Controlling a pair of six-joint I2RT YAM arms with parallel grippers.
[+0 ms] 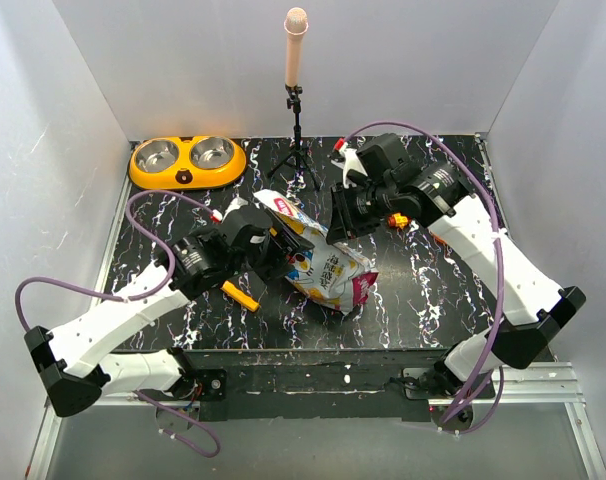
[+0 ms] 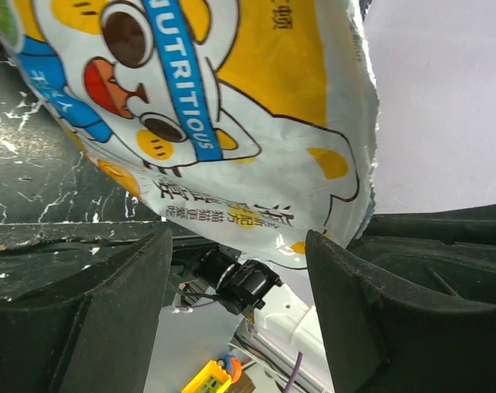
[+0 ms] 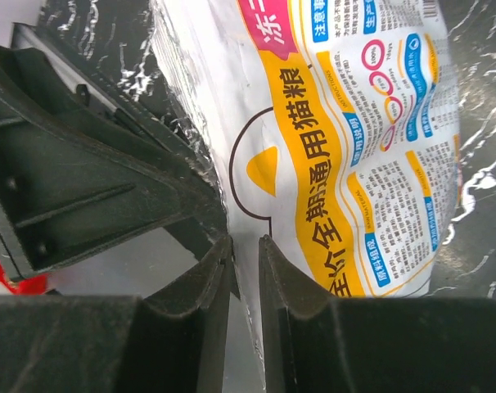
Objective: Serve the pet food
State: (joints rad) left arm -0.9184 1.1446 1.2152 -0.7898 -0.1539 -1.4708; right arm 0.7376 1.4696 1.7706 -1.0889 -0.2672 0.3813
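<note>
The pet food itself is hidden inside a crinkly white bag (image 1: 328,265) with colourful print and a magenta band, raised upright over the black marbled table (image 1: 423,290). My left gripper (image 1: 278,245) is at the bag's upper left end. In the left wrist view the bag (image 2: 232,106) fills the top and its lower edge reaches my left gripper (image 2: 238,237), whose jaws stand wide apart. My right gripper (image 1: 335,228) is at the bag's far edge. In the right wrist view my right gripper (image 3: 244,241) has a narrow gap, with the thin edge of the bag (image 3: 354,164) running loosely through it.
A yellow-orange scoop (image 1: 241,296) lies on the table below my left gripper. An orange double bowl (image 1: 187,160) with steel cups sits at the back left. A microphone on a tripod (image 1: 296,60) stands at the back centre. White walls enclose three sides.
</note>
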